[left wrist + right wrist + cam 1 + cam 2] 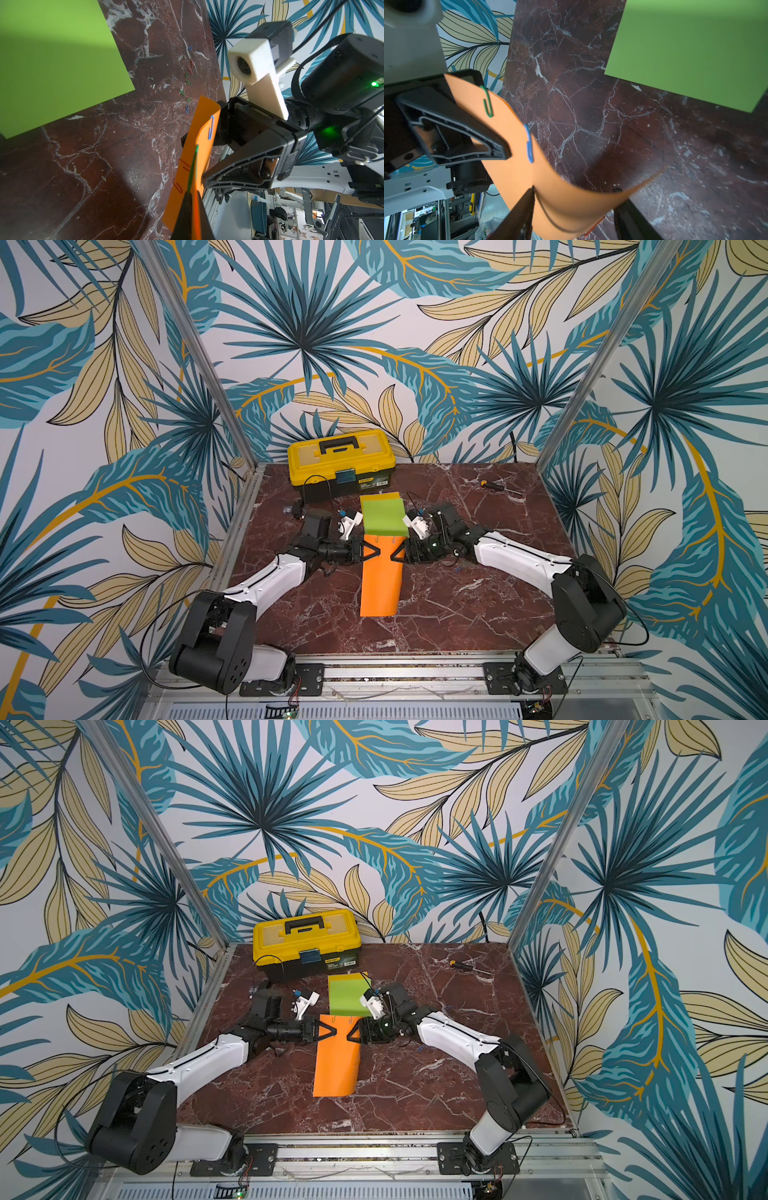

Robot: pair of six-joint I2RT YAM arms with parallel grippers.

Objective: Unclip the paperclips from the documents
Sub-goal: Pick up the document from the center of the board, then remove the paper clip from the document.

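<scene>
The left hand [377,551] is clenched on one long edge of the flat orange paper sheet [381,580]. The sheet's toolbox-side end is lifted off the bench and bowed. The right hand [392,556] is released, its jaws straddling the opposite edge without pinching it. A thin blue wire paperclip [529,145], a green wire paperclip [487,101] and red wire paperclips [177,186] sit on that raised end.

To do this well, I judge, the left hand should act as anchor while the right closes on wire alone — not paper — and draws one clip straight off over the edge it grips. A sideways tug could tear or crumple the sheet.

The orange sheet lies in front of the yellow-and-black plastic toolbox [338,460]. Between the two is the lime-green paper sheet [384,516], lying on a yellow paper sheet [380,494]. Loose coloured paperclips [188,83] dot the dark red, white-veined marble-look bench [457,614] on the right arm's side of the toolbox — leaf-print wallpaper [291,323] closes the space in.
</scene>
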